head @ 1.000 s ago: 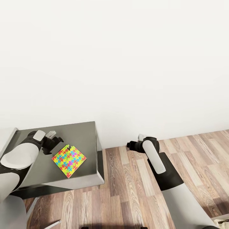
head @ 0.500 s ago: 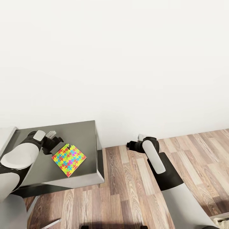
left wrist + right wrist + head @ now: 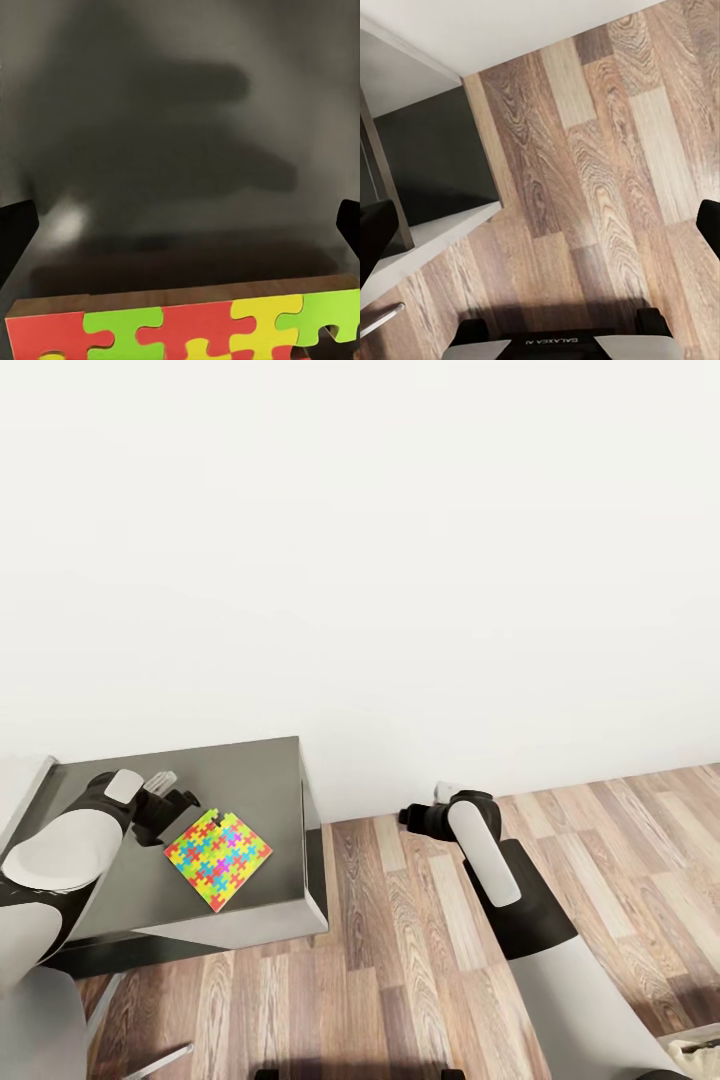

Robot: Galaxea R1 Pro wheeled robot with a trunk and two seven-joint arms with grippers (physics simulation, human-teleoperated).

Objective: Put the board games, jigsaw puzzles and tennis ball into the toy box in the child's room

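A plain white wall (image 3: 400, 540) is seen across the upper part of the head view, evenly lit and unmarked. Below the wall, wood-plank flooring (image 3: 420, 950) in mixed brown and pale tones is laid, and its boards are also shown in the right wrist view. Against the wall, to the left of the bare flooring, a dark grey desk section (image 3: 255, 785) with a paler front edge is placed. Soft shadow is cast on the floor beneath it.

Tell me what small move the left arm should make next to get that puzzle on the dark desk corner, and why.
Probably ease the left gripper forward and down over the jigsaw puzzle. It sits just off the puzzle's far-left edge on the dark table, and in the left wrist view both fingers stand wide apart with the puzzle's edge not yet between them.
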